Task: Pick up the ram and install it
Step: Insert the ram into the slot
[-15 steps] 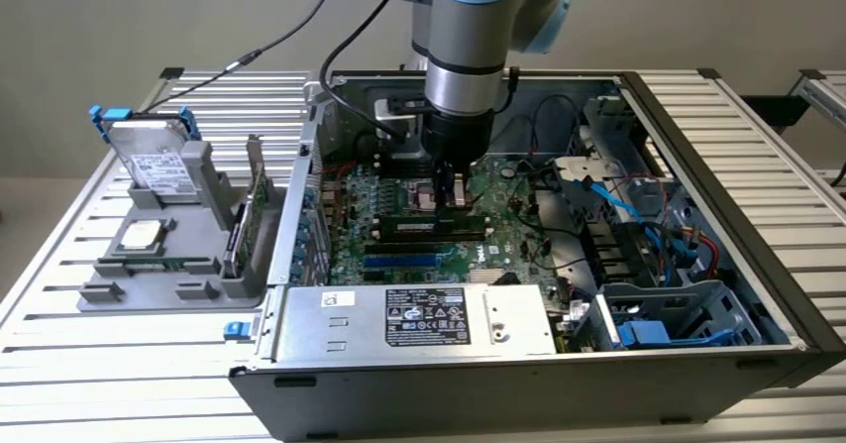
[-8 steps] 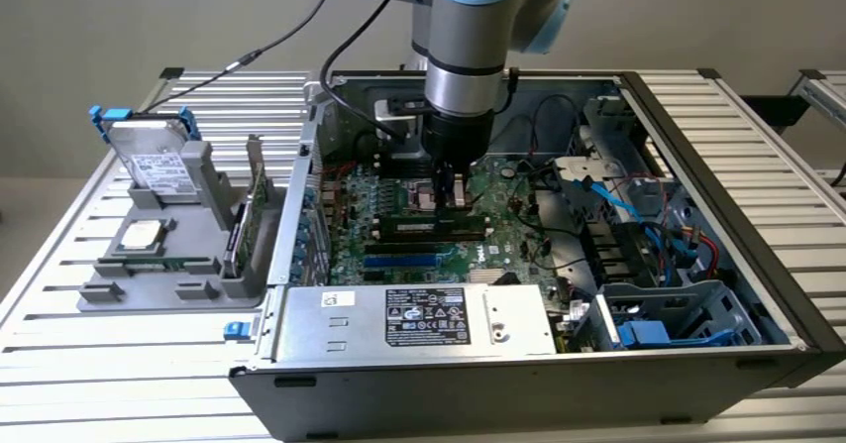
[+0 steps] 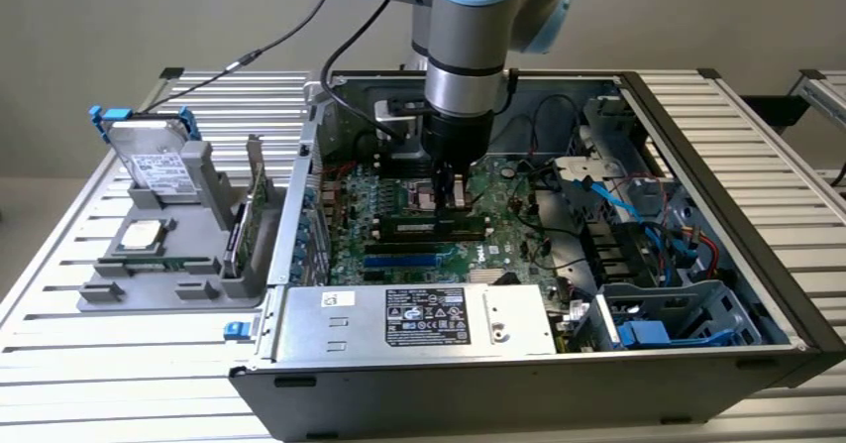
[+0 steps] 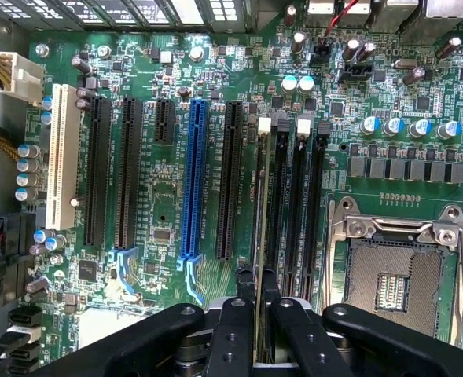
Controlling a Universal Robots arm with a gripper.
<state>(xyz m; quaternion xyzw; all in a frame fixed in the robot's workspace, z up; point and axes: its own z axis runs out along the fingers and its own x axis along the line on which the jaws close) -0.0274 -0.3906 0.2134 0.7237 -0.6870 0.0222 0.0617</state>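
Your gripper [image 4: 256, 287] is clenched on the ram [image 4: 259, 196], held edge-on above the memory slots [image 4: 298, 204] beside the processor socket [image 4: 396, 275], apparently so it lines up.

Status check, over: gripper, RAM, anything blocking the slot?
Gripper shut on ram. Ram edge-on, in line with the memory slots; seating unclear. Neighbouring slots empty, nothing lying across them.

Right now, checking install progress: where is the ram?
In the wrist view the ram is held edge-on in the gripper, lined up with the memory slot farthest from the processor socket.
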